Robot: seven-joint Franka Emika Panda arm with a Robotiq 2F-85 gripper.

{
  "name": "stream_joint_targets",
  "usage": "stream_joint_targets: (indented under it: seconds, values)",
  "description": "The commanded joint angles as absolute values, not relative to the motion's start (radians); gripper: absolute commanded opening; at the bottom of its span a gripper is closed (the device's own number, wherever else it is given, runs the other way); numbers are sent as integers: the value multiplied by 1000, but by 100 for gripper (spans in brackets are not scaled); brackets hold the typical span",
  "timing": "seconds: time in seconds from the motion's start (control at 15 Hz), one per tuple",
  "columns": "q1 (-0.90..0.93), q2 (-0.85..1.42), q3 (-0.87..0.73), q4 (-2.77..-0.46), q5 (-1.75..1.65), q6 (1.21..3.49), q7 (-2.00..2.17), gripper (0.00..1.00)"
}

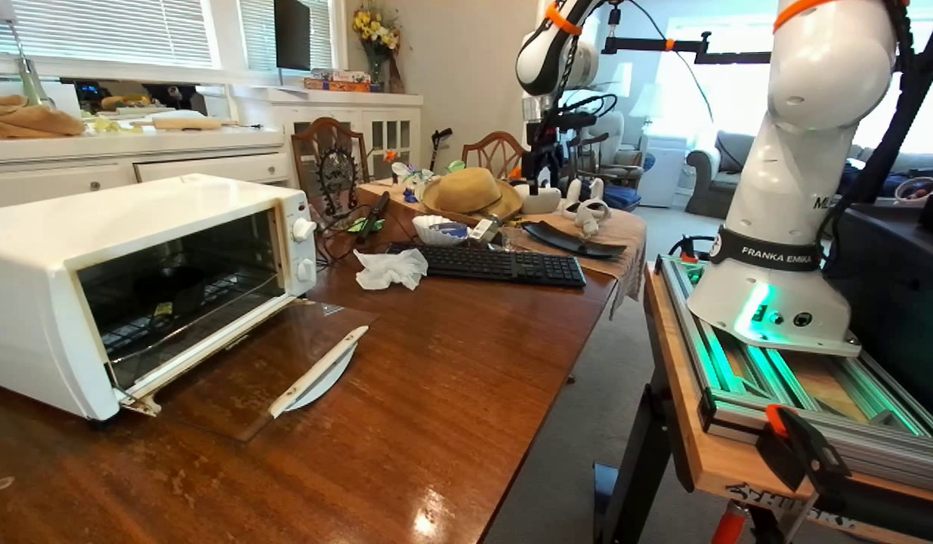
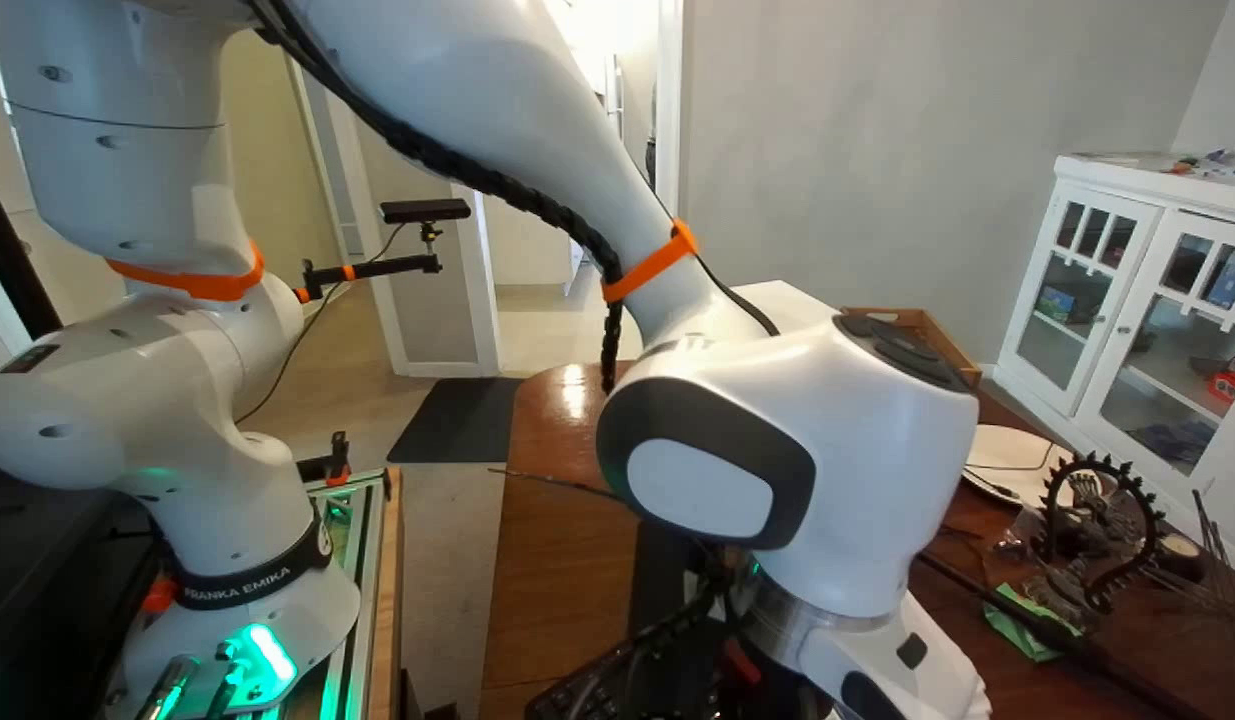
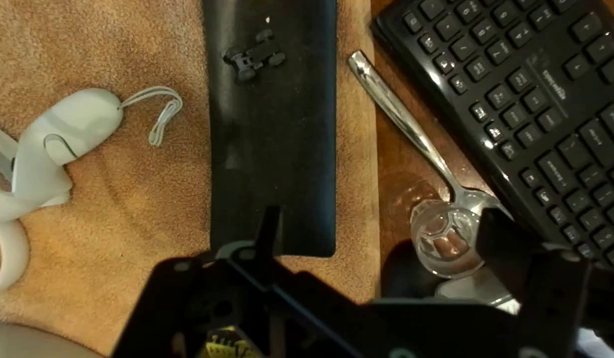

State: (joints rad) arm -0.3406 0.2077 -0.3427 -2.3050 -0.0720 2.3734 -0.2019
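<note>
My gripper is open with nothing between its fingers; in an exterior view it hangs fingers down over the cloth-covered end of the table. In the wrist view, a clear glass cup lies close to the right finger, which overlaps its edge. A silver spoon lies beside the cup. The left finger overlaps the near end of a black tray, also seen in an exterior view. A small dark toy car rests on the tray. In an exterior view, the fingers are out of frame.
A black keyboard lies right of the spoon. A white controller rests on the tan cloth. A straw hat, white bowl and crumpled tissue are nearby. A white toaster oven stands with its door lowered.
</note>
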Motion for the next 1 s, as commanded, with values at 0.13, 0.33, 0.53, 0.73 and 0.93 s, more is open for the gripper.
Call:
stream_joint_targets:
  seconds: [0.13, 0.33, 0.53, 0.73, 0.93]
  values:
    - [-349, 227, -330, -2296, -74, 2372, -199, 100]
    - [-348, 217, -331, -2296, -74, 2372, -199, 100]
    - [-329, 245, -321, -2318, -91, 2426, -164, 100]
    - [-296, 287, -299, -2376, -125, 2530, -111, 100]
    - [-266, 333, -287, -2415, -148, 2647, -63, 100]
